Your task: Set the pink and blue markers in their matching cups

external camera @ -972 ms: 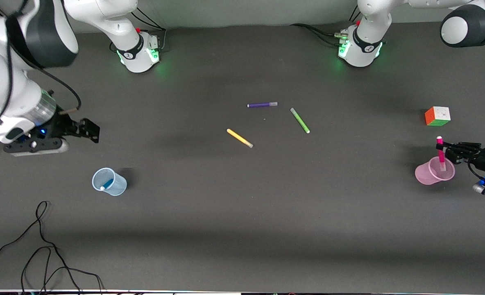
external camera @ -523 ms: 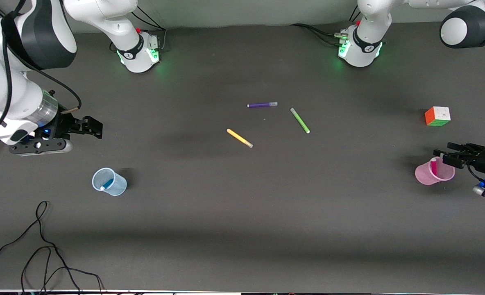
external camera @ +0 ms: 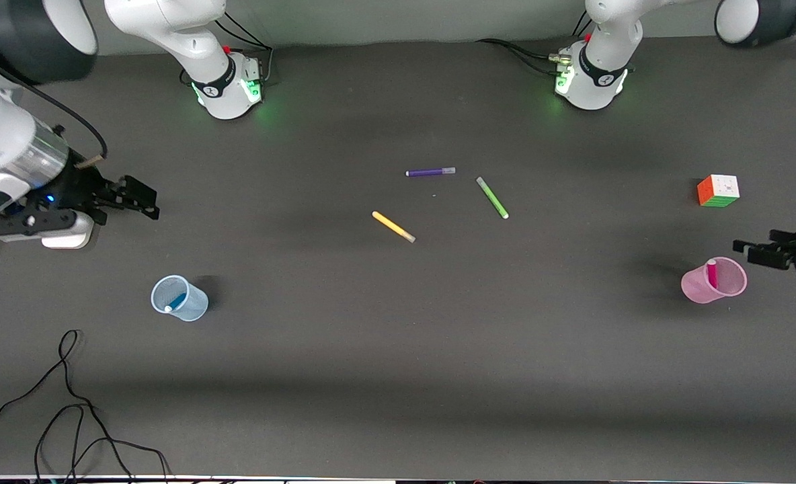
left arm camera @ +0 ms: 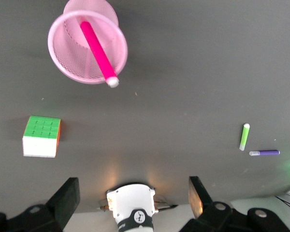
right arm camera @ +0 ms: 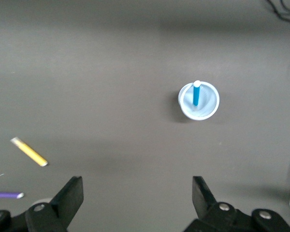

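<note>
The pink marker [external camera: 711,273] leans inside the pale pink cup [external camera: 697,288] at the left arm's end of the table; both also show in the left wrist view, marker [left arm camera: 97,51] in cup [left arm camera: 63,58]. My left gripper [external camera: 753,253] is open and empty, up beside the pink cup. The blue marker [external camera: 177,301] stands in the pale blue cup [external camera: 193,308] at the right arm's end; the right wrist view shows marker [right arm camera: 196,94] and cup [right arm camera: 208,104]. My right gripper [external camera: 139,199] is open and empty, over the table farther back than the blue cup.
A purple marker [external camera: 430,172], a green marker [external camera: 492,197] and a yellow marker [external camera: 392,226] lie mid-table. A colour cube [external camera: 718,190] sits farther back than the pink cup. A black cable [external camera: 68,403] coils near the front edge.
The left gripper let go of the pink marker, which dropped into the pink cup, then drew away from it. The right gripper hardly moved.
</note>
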Available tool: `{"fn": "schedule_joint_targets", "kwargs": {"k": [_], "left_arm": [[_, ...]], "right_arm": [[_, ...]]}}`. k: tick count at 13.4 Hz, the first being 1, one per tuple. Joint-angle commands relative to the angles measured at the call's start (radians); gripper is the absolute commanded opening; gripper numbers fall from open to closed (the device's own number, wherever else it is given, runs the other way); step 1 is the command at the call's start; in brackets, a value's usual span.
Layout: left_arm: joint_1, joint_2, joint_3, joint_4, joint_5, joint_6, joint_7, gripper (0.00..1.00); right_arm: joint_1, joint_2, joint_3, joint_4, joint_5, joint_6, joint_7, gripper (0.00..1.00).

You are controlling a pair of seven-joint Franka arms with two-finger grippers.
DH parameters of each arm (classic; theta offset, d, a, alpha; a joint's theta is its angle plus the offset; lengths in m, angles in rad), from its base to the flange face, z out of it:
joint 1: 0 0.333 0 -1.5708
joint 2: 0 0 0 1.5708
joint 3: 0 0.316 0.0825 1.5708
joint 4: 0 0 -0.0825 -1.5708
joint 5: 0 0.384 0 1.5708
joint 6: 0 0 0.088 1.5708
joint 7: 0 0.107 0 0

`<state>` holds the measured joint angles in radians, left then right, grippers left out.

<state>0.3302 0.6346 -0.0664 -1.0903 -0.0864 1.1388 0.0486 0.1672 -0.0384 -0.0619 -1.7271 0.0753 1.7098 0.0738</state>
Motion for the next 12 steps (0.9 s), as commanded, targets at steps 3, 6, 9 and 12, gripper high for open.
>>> {"fn": "schedule_joint_targets", "kwargs": {"k": [3,6,9,12], "left_arm": [[-0.166,-0.48,0.013,-0.389,0.042,0.142,-0.085,1.0],[-0.235,-0.659,0.007,-0.548,0.051,0.212,-0.131,1.0],[-0.292,-0.743,-0.006,-0.626,0.062,0.237,-0.193,1.0],[-0.296,-0.832,-0.049,-0.743,0.099,0.354,-0.193,1.0]], "right_arm": [[-0.051,-0.116,0.011,-0.035,-0.004,-0.027,-0.006,1.0],[-0.054,-0.12,0.004,-0.063,-0.055,-0.013,-0.006,1.0],[-0.052,-0.117,0.005,-0.058,-0.055,-0.021,0.006,1.0],[-0.052,-0.098,0.005,-0.057,-0.054,-0.026,0.011,1.0]]}}
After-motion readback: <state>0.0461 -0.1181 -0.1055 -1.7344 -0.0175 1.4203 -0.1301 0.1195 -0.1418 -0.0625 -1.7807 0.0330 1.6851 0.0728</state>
